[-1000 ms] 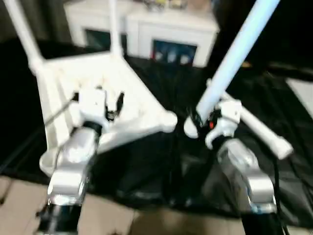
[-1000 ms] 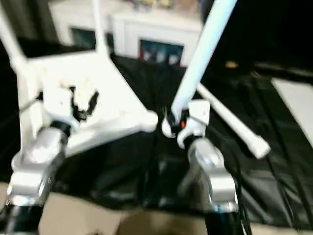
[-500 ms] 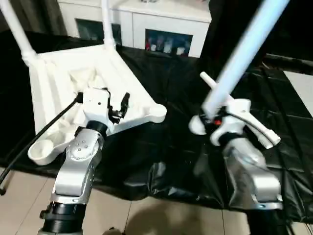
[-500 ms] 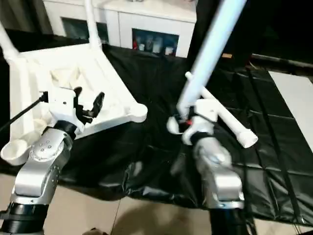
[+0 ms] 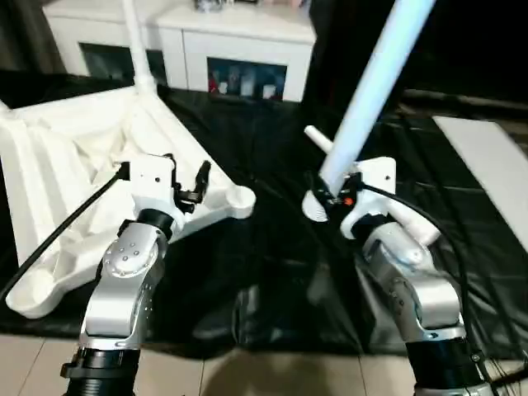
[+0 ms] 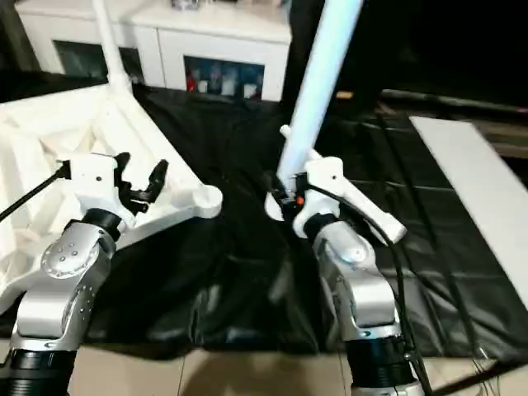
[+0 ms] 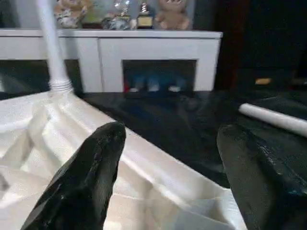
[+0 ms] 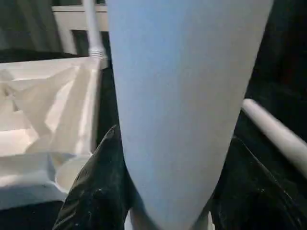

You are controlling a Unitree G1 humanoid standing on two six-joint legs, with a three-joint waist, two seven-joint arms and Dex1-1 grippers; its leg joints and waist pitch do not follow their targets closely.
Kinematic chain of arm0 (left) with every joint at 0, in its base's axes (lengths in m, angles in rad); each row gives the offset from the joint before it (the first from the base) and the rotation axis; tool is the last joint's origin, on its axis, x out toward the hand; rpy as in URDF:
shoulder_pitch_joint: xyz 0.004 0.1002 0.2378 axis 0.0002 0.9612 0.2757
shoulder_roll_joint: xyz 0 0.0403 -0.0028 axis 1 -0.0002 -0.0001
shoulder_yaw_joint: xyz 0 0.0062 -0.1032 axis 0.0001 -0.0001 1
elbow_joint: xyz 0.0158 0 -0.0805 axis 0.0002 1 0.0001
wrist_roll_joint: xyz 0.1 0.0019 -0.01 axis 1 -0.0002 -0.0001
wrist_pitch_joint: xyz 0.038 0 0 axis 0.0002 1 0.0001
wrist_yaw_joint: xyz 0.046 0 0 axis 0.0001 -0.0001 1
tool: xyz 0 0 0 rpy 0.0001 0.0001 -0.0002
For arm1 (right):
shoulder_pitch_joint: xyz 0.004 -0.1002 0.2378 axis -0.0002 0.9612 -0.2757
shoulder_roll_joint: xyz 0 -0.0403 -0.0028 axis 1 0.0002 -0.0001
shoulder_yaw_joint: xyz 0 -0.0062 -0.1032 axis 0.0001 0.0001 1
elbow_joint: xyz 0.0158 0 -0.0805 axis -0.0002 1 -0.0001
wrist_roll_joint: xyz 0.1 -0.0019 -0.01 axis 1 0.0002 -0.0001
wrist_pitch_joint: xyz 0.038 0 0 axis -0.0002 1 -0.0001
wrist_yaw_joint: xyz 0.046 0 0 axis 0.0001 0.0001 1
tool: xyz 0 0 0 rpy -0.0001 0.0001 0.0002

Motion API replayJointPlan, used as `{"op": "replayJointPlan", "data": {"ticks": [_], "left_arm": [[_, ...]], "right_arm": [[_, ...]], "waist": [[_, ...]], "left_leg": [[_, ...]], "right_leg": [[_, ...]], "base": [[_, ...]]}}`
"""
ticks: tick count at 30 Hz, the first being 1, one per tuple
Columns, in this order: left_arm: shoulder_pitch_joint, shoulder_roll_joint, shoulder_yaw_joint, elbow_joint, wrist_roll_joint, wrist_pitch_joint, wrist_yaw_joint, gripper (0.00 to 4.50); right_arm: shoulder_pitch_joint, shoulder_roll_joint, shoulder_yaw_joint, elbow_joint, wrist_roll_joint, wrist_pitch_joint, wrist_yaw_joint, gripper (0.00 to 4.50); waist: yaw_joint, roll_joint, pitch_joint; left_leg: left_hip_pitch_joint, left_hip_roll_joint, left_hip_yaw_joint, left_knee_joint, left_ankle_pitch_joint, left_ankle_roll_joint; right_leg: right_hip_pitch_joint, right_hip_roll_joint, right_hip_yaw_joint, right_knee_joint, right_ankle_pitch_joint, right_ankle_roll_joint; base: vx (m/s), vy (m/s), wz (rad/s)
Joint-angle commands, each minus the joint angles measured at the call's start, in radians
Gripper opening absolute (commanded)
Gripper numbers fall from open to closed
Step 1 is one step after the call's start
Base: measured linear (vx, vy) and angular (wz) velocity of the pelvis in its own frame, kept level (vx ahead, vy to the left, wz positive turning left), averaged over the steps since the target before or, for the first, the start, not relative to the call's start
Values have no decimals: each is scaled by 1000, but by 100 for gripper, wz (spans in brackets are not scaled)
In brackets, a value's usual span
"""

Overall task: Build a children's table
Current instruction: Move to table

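Observation:
The white tabletop (image 5: 74, 181) lies upside down on the left, ribbed underside up. One leg (image 5: 132, 41) stands upright in its far corner socket. The near right corner socket (image 5: 239, 198) is empty. My left gripper (image 5: 186, 186) hovers open just above the tabletop's rim by that socket, its black fingers (image 7: 91, 177) spread with nothing between them. My right gripper (image 5: 330, 194) is shut on the thick end of another leg (image 5: 371, 91), which tilts up and to the right; its fingers (image 8: 96, 191) press both sides of that leg (image 8: 182, 96). A third leg (image 5: 412, 227) lies on the sheet behind the right gripper.
A black sheet (image 5: 272, 272) covers the work area. A white cabinet with dark glass doors (image 5: 223, 49) stands at the back, with toys on top. A flat white board (image 5: 487, 165) lies at the right. Tiled floor (image 5: 247, 379) shows at the near edge.
The whole picture has shifted, so the camera moved. The left gripper stays open above the tabletop and the right gripper keeps its hold on the tilted leg.

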Motion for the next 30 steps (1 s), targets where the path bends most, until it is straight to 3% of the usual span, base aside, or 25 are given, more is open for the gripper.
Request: {"op": "replayJointPlan", "data": {"ticks": [1,2,3,4,5,6,7,8,9,10,11,13,14,15,16,17,18,19,20,21,23,25,27,29,30], "left_arm": [[-13,-8,-19,-11,-1,4,-9,352],[-13,-8,-19,-11,-1,4,-9,352],[-14,-7,-19,-11,1,5,-10,352],[-14,-7,-19,-11,1,5,-10,352],[-14,-6,-19,-10,1,4,-12,352],[-14,0,-19,-8,1,5,-17,352],[-14,0,-19,-8,1,5,-17,352],[-14,2,-18,-7,1,5,-19,352],[-12,7,-17,-7,2,9,-21,352],[-8,9,-14,-9,-12,9,-37,352],[-1,22,-11,-9,-26,22,-59,352],[11,43,-3,-12,-60,30,-118,352],[24,62,1,-19,-92,33,-174,352],[48,132,3,-33,-149,60,-299,382],[59,167,3,-40,-175,76,-354,382],[66,194,0,-45,-189,86,-392,382],[78,229,-6,-52,-204,99,-442,397],[78,229,-6,-52,-204,99,-442,412],[92,269,-15,-59,-210,111,-496,412],[111,321,-30,-71,-212,130,-557,428],[130,376,-46,-83,-213,155,-618,432],[148,466,-80,-89,-198,201,-685,440],[146,509,-102,-87,-183,231,-704,440],[142,523,-117,-84,-169,253,-701,440],[130,528,-136,-65,-141,293,-677,440]], "right_arm": [[0,-19,-25,0,-2,-5,-1,186],[0,-19,-25,0,-2,-5,-1,186],[3,-19,-26,-1,-1,-4,0,186],[3,-19,-26,-1,-1,-4,0,186],[4,-22,-22,-2,-6,-12,4,186],[7,-24,-19,-4,-11,-18,11,186],[7,-24,-19,-4,-11,-18,11,186],[7,-25,-18,-4,-12,-20,12,186],[8,-27,-18,-7,-7,-21,20,186],[9,-28,-17,-8,-4,-22,25,186],[10,-31,-14,-13,2,-21,37,186],[12,-34,-10,-21,14,-20,54,186],[14,-37,-9,-26,23,-19,67,186],[20,-44,-6,-40,44,-9,101,186],[23,-48,-4,-45,51,-6,118,186],[24,-52,-1,-47,51,-8,128,186],[25,-55,1,-49,52,-7,137,186],[25,-55,1,-49,52,-7,137,186],[27,-57,3,-51,57,-3,145,186],[27,-61,7,-51,57,-4,152,186],[26,-67,13,-51,59,-6,161,186],[24,-78,17,-46,63,-8,180,186],[22,-85,20,-45,66,-6,192,186],[21,-90,23,-44,66,-5,199,186],[20,-99,28,-43,62,-3,214,186]], "waist": [[-33,29,-58],[-21,14,-55],[38,-40,-74],[83,-31,-87],[88,-34,-84],[76,-14,-95],[76,-14,-95],[44,56,-94],[23,81,-91],[-30,118,-91],[-10,80,-104],[-4,63,-105],[4,44,-108],[1,-5,-108],[12,-13,-94],[15,-6,-92],[14,14,-85],[6,15,-78],[-3,25,-69],[-8,29,-60],[-18,31,-49],[-14,30,-44],[-19,34,-34],[-23,44,-37],[-28,50,-38]], "left_leg": [[141,138,-52,-105,-355,-24],[125,78,8,-83,-319,-15],[-44,-94,43,39,-311,23],[-122,-92,-28,151,-219,60],[-206,-71,-75,190,-138,91],[-257,-44,-132,181,-18,60],[-257,-44,-132,181,-18,60],[-199,-31,-140,35,256,152],[-146,-12,-155,17,347,218],[-63,84,-303,-2,504,433],[-40,117,-320,41,732,569],[-74,82,-263,68,961,514],[-96,28,-230,80,1165,404],[-134,-39,-190,96,931,314],[-185,-78,-141,74,455,242],[-186,-63,-139,54,265,195],[-168,-37,-136,22,39,111],[-164,-29,-134,4,-40,85],[-151,-11,-126,-21,-193,41],[-140,1,-124,-34,-331,9],[-138,7,-121,-44,-486,-37],[-116,6,-122,-34,-568,-50],[-110,3,-128,-34,-618,-55],[-101,8,-130,-44,-655,-63],[-111,15,-131,-65,-682,-69]], "right_leg": [[-93,-52,11,8,-67,-140],[-78,-61,33,-3,27,-171],[135,-47,184,-51,82,-236],[206,-140,282,-87,119,-328],[233,-174,279,-71,284,-327],[221,-144,218,-28,710,-259],[221,-144,218,-28,710,-259],[150,-25,50,-36,513,-60],[114,10,4,-19,364,5],[-33,45,-41,172,-60,66],[-78,-7,19,170,-79,108],[-90,-21,56,139,116,176],[-84,-24,78,80,296,193],[-82,-71,123,0,462,165],[-40,-112,116,-19,445,138],[-24,-128,116,-30,367,127],[-22,-112,99,-44,159,58],[-21,-97,89,-48,58,21],[-33,-77,79,-56,-130,-36],[-44,-76,75,-66,-276,-60],[-53,-83,72,-82,-455,-36],[-76,-94,78,-104,-572,-9],[-73,-98,60,-124,-711,26],[-65,-89,46,-124,-651,16],[-46,-81,34,-111,-563,2]], "base": [[205,-40,-47],[221,-44,-56],[260,-7,-39],[260,-7,-39],[235,22,-18],[46,61,-7],[46,61,-7],[-184,53,-4],[-114,13,-31],[-114,13,-31],[83,-12,-37],[104,1,-14],[-64,81,-8],[-128,48,-8],[-128,48,-8],[-62,-57,-10],[-75,-61,-8],[-75,-61,-8],[-88,-32,-3],[-87,-21,-7],[-83,-16,-8],[-98,-10,-1],[-87,7,-7],[-76,18,-6],[-56,31,-10]]}}
